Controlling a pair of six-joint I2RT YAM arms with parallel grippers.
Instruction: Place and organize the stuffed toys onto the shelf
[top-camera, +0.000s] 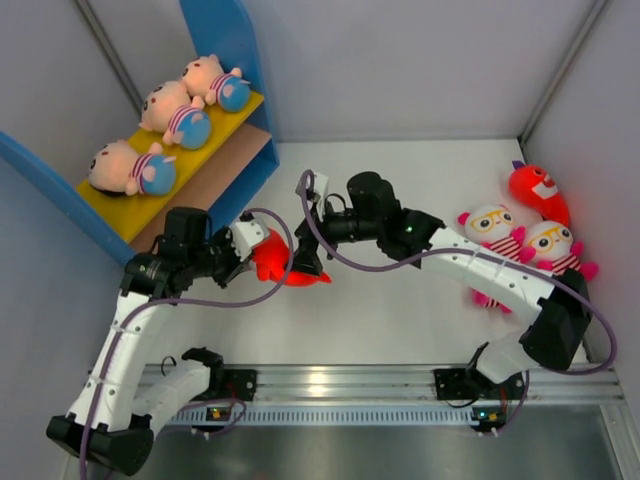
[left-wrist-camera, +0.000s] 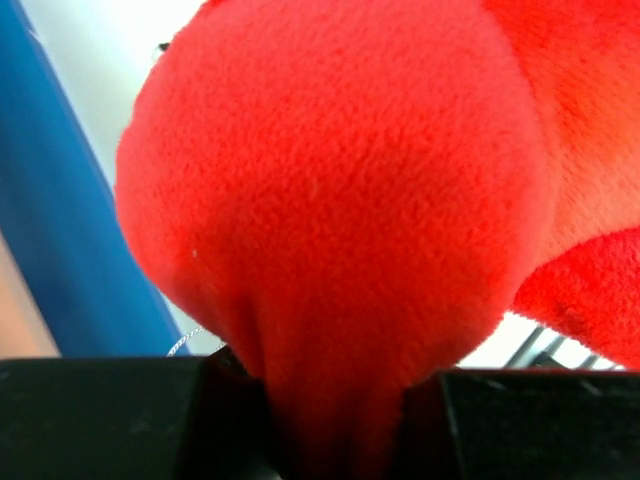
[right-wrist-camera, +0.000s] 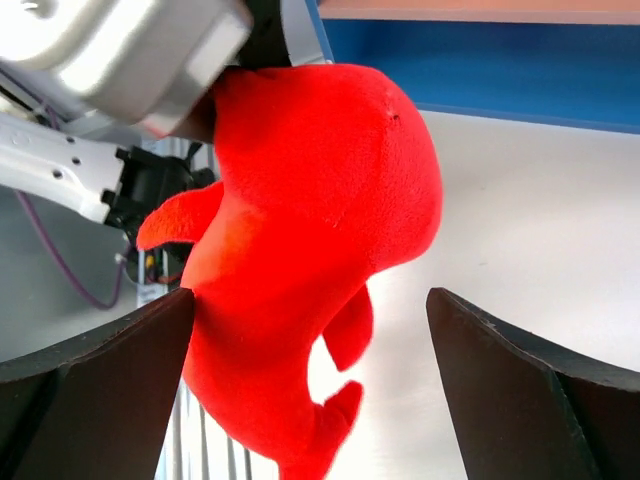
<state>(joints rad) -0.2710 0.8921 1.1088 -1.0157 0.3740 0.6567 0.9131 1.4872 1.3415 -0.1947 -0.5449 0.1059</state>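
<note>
While left tool (top-camera: 258, 248) pinches red creature (right-wrist-camera: 310, 200), right tool (top-camera: 306, 265) gapes beside.

A red plush toy (left-wrist-camera: 340, 200) fills almost all I can see. My gripper (left-wrist-camera: 335, 425) pinches a fold of its fleece between two black fingers (left-wrist-camera: 100, 420) along the bottom edge. To the left a blue shelf panel (left-wrist-camera: 70, 220) slants upward, with the white desk (left-wrist-camera: 110, 60) behind it. A tan strip (left-wrist-camera: 15, 320) shows at the lower left.
</note>
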